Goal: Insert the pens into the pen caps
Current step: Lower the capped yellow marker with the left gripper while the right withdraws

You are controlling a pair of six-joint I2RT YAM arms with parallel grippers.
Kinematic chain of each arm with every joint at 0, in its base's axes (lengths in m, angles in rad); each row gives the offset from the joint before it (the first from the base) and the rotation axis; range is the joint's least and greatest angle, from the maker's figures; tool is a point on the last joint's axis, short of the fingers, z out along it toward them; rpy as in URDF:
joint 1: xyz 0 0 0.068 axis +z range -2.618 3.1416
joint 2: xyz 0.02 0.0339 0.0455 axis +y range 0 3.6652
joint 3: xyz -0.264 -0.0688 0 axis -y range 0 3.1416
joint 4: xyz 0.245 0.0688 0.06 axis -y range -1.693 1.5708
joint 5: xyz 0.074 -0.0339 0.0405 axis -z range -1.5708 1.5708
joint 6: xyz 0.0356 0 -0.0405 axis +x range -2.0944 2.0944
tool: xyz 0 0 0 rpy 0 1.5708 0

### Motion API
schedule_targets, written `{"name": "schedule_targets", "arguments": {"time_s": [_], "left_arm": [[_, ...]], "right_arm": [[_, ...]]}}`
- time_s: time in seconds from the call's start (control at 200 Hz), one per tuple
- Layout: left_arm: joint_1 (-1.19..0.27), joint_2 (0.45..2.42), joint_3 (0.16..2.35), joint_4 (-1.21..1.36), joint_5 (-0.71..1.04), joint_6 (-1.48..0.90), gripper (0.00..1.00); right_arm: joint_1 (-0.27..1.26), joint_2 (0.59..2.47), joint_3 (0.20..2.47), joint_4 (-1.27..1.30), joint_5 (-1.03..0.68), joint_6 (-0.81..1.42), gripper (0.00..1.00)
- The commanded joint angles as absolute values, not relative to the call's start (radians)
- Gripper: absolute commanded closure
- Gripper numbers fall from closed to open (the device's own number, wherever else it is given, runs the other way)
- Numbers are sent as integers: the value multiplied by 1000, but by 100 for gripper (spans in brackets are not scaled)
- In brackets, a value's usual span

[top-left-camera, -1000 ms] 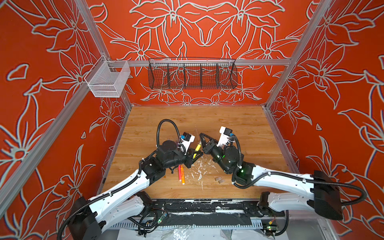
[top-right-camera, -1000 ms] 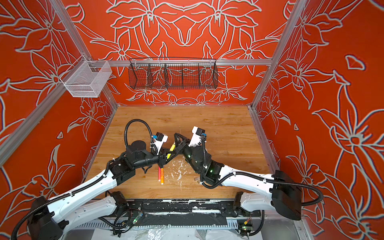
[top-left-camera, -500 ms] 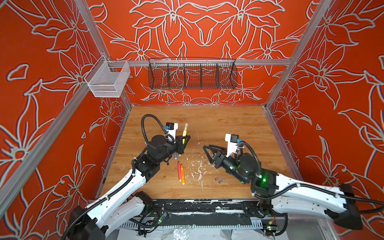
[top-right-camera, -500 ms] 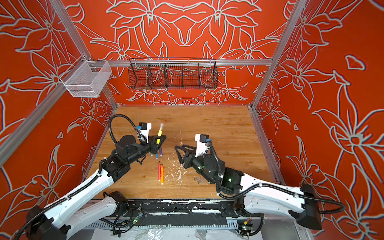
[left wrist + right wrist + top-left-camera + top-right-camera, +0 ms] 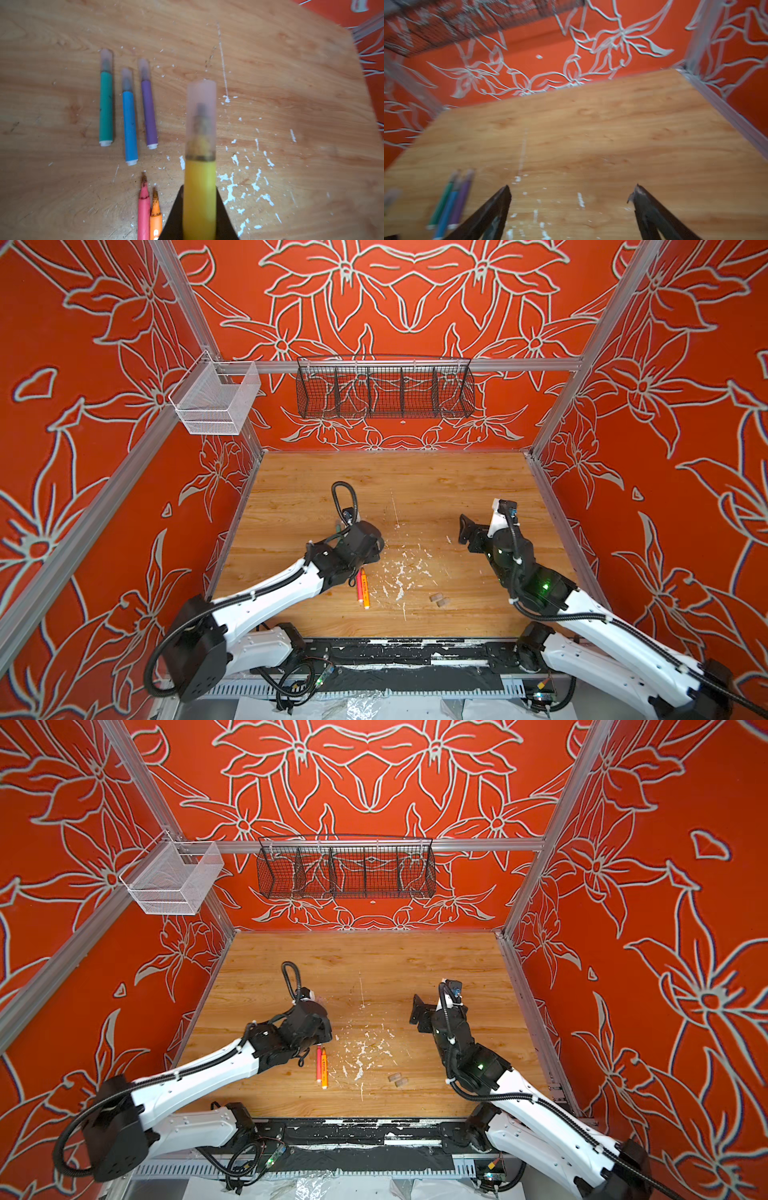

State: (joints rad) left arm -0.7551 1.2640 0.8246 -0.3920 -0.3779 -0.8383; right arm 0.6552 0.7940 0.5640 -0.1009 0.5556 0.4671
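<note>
Retreating right claw (image 5: 572, 187), opened, yellow pen (image 5: 199, 187) capped

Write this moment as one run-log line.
left gripper: shut on capped yellow pen | right gripper: open, empty | green pen, blue pen, purple pen: capped | pink pen, orange pen: uncapped | two caps: loose

Green pen (image 5: 106, 108), blue pen (image 5: 130, 124), purple pen (image 5: 149, 112), yellow pen (image 5: 199, 197), orange floral walls (image 5: 395, 302)
</note>
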Motion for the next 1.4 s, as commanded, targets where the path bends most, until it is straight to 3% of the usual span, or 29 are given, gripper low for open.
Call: {"name": "schedule_targets", "arguments": {"time_s": [0.0, 0.175, 0.28, 0.626, 1.276, 1.396], "left_arm": [[-767, 1358, 908, -511, -482, -951, 100], [-767, 1504, 983, -543, -529, -969, 100], [-761, 1605, 1057, -617, -557, -996, 100], [-701, 1876, 1246, -752, -550, -1022, 100], [-617, 1958, 1237, -634, -436, -919, 100], [-611, 1950, 1223, -632, -437, -920, 91]], "right_arm": [[578, 790, 521, -98, 612, 442, 7], [491, 807, 417, -10, 698, 426, 7], [426, 792, 364, 46, 629, 447, 7], [407, 696, 254, 142, 664, 463, 8], [405, 780, 287, 158, 637, 457, 12], [404, 782, 287, 160, 636, 457, 12]]}}
